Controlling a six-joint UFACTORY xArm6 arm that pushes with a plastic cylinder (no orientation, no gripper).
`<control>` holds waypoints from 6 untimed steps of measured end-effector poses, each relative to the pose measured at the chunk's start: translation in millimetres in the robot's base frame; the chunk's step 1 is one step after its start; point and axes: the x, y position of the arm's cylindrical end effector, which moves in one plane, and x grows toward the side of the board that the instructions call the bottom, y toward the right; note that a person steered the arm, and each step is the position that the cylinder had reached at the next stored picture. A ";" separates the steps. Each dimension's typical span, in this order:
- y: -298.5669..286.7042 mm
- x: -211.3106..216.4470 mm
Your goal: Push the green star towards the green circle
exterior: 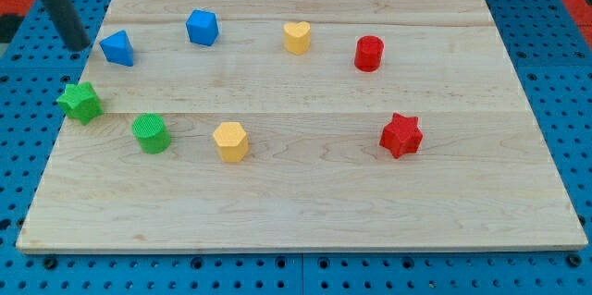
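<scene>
my tip (80,45) upper left of frame, above green plastic star (80,101); end effector has no jaws. off-centre push could skid star past green cylinder circle (151,133).

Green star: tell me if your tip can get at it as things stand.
Probably yes. My tip sits just above the green star toward the view's top, with mostly blue pegboard between; the blue triangle stands off to the view's right.

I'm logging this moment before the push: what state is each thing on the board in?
my tip: above green star, left of blue block, touching neither
green star: left edge, untouched
green circle: upright, apart from star
blue triangle: free
blue cube: free
yellow heart: free
yellow hexagon: free
red cylinder: upright
red star: free
</scene>
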 end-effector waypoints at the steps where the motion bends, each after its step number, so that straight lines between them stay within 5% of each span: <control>1: 0.2 51.4; 6: -0.1 95.4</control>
